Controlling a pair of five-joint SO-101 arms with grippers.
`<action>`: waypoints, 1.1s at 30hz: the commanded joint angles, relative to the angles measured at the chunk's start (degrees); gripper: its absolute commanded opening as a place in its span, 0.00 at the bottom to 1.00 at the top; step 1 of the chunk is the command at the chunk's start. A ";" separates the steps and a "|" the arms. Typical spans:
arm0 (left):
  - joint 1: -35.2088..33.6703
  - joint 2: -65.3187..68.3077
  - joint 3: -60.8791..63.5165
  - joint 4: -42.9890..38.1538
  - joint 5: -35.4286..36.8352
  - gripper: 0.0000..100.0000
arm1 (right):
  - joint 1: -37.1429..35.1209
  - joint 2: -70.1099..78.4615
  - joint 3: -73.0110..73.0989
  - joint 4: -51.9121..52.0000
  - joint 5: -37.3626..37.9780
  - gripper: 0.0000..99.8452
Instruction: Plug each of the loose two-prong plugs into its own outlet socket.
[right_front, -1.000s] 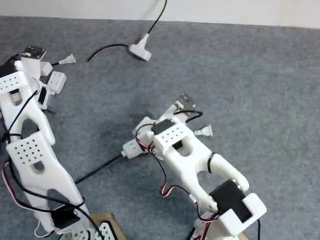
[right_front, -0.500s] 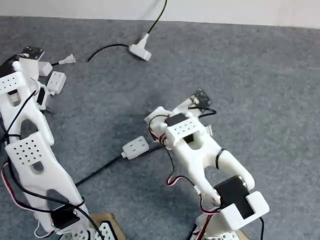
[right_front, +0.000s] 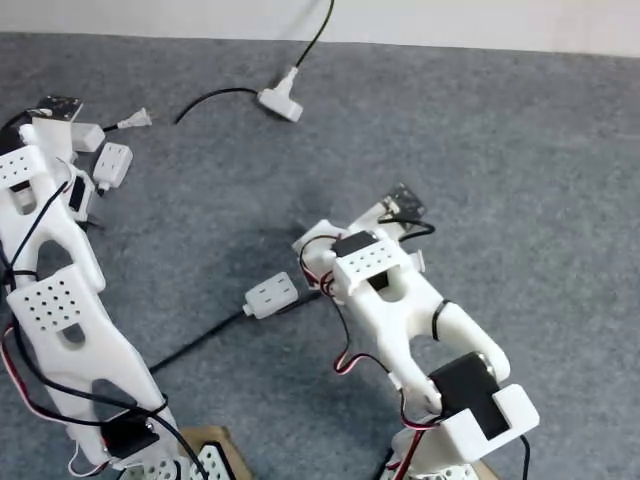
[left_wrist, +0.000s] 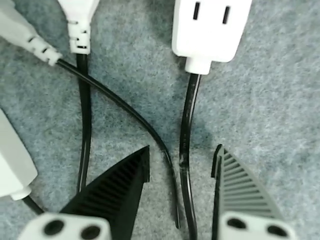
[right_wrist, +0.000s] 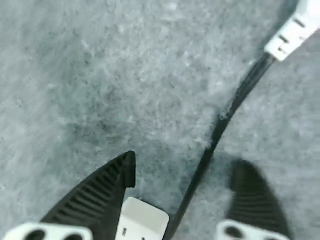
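Grey carpet (right_front: 520, 150), pale wall (right_front: 480, 20) behind

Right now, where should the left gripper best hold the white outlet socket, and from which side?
Probably across the two sides of the outlet socket, coming from its cord end: the black cord lies between the fingers of the open left gripper, so they line up.
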 joint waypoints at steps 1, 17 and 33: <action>-0.66 -1.01 -0.66 -0.35 -0.44 0.22 | -0.66 -0.48 -0.13 -0.57 -0.70 0.05; -0.75 -1.01 -0.66 -0.35 -0.44 0.22 | -0.31 -0.48 7.78 -0.57 11.60 0.01; -0.48 -0.92 -0.66 -0.70 -0.44 0.22 | -0.22 -0.40 0.66 7.16 17.58 0.23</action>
